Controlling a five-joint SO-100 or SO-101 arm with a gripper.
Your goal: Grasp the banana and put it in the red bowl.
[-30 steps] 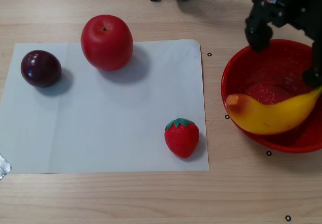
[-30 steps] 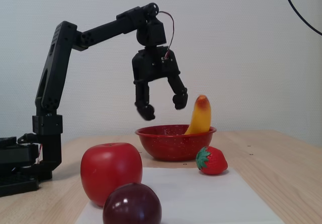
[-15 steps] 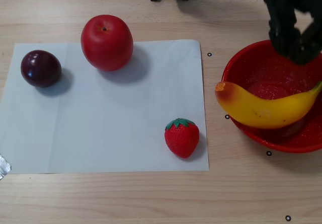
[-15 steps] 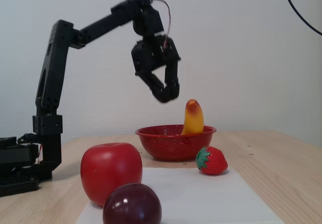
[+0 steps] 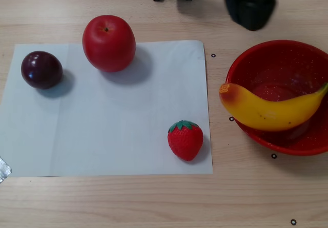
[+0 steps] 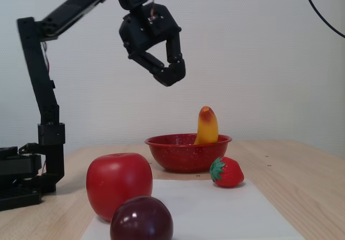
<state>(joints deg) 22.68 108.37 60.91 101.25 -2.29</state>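
The yellow banana (image 5: 270, 111) lies across the red bowl (image 5: 277, 49), its orange-red end sticking out over the left rim in the other view. Seen from the fixed view, the banana (image 6: 206, 127) pokes up above the red bowl (image 6: 185, 155). My black gripper (image 6: 171, 75) hangs high above the table, up and to the left of the bowl, with its fingertips together and nothing in them. In the other view the gripper (image 5: 250, 14) is a dark blur beyond the bowl's far rim.
A white paper sheet (image 5: 113, 130) carries a red apple (image 5: 108, 42), a dark plum (image 5: 41, 69) and a strawberry (image 5: 185, 140). The arm's base (image 6: 21, 175) stands at the left of the fixed view. Bare wooden table surrounds the sheet.
The gripper went from open over the bowl to shut, then rose and pulled back away from it. The banana tipped and settled in the bowl.
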